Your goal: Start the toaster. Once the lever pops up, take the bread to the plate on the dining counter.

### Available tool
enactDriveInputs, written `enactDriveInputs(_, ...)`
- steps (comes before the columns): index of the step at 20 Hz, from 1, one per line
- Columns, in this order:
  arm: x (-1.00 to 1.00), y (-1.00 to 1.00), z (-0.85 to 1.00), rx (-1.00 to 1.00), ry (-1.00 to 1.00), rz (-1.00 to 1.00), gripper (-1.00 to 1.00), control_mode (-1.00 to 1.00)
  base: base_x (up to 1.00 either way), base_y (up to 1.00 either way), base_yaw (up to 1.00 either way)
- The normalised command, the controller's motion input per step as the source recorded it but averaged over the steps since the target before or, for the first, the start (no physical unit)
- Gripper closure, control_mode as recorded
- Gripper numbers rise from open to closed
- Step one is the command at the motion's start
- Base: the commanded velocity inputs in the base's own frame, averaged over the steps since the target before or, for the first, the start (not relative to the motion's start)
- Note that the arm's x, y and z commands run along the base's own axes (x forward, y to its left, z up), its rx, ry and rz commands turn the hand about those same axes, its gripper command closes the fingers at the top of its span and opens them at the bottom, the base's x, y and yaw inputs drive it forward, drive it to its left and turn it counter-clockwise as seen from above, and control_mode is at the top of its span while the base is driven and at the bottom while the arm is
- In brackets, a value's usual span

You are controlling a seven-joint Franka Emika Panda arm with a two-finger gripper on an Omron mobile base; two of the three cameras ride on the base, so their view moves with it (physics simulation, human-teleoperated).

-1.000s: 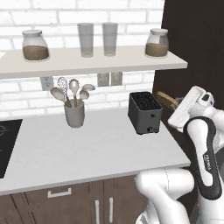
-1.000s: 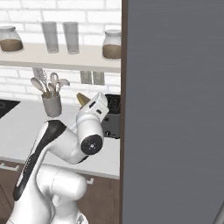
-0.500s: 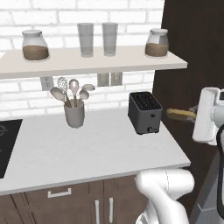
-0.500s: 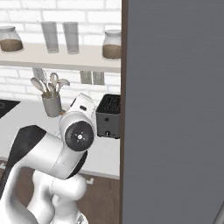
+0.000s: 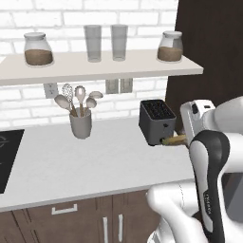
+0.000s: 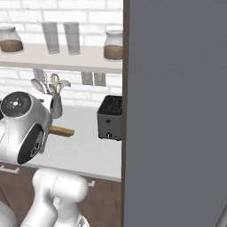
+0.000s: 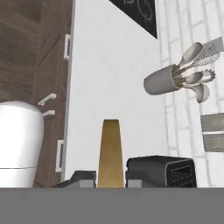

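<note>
In the hand view the gripper [image 7: 110,183] sits at the bottom centre, its two dark tips closed on the bread [image 7: 110,154], which runs upward between them as a narrow tan strip seen edge-on. Held by one edge like that, the slice can travel flat and clear of the worktop. Just right of it, at lower right, lies the toaster [image 7: 162,171], cut by the frame's bottom edge; its slots look empty, which fits a slice already lifted out and on its way.

In the left base view the white arm fills the lower right and hides most of the hand; only a short tan end of the slice shows at centre right, just beside the toaster's [image 5: 157,121] front lower corner. In the right base view the slice pokes out right of the arm's round joint at centre left, over the worktop [image 6: 84,146], apart from the toaster.

Farther back, a utensil pot [image 5: 80,124] stands at centre left, a cooktop [image 5: 5,156] is cut off at the left edge, and a shelf [image 5: 95,69] across the top carries jars and glasses.

A grey panel [image 6: 177,111] covers the right half of the right base view. Neither plate nor dining counter can be made out, so the carry looks barely begun.
</note>
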Motion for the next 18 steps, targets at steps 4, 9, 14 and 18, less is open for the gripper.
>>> enactDriveInputs(4, -0.03, 0.00, -0.46, -0.15, 0.04, 0.00, 1.00, -1.00, 0.00, 0.00, 0.00)
enactDriveInputs(9, -0.08, 0.00, -0.27, -0.05, 0.01, 0.00, 1.00, 1.00, -0.05, 0.00, 0.00)
enactDriveInputs(14, 0.00, 0.00, 0.00, 0.00, 0.00, 0.00, 1.00, 1.00, -0.38, 0.18, -0.07)
enactDriveInputs(18, 0.00, 0.00, 0.00, 0.00, 0.00, 0.00, 1.00, 1.00, -0.52, 0.60, -0.22)
